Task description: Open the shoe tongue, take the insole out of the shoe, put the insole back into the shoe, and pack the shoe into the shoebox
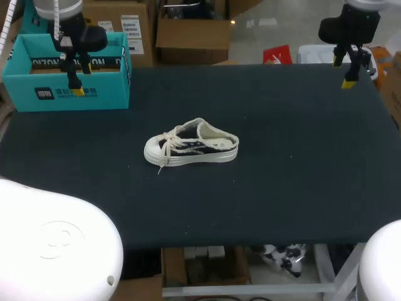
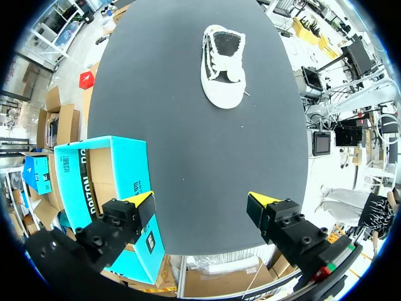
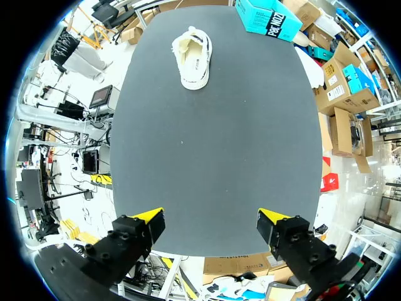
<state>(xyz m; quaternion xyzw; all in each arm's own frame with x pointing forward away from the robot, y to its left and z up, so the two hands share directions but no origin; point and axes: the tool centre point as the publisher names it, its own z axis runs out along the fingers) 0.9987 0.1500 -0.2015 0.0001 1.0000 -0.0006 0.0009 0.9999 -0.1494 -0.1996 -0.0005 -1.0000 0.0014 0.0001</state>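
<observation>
The shoe point(image 1: 191, 145) stands upright at the middle of the table point(image 1: 294, 188), toe to my left; the teal shoebox point(image 1: 37, 94) sits at the far left corner. My left gripper point(image 1: 76, 81) hangs over the table just in front of the shoebox, my right gripper point(image 1: 348, 69) over the middle of the right end; both pairs of fingers are spread and empty.

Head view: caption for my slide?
Shoe at centre, shoebox far left by open left gripper, open right gripper far right.

White lettering point(image 1: 45, 63) on the shoebox point(image 1: 106, 97) can be read in part.
</observation>
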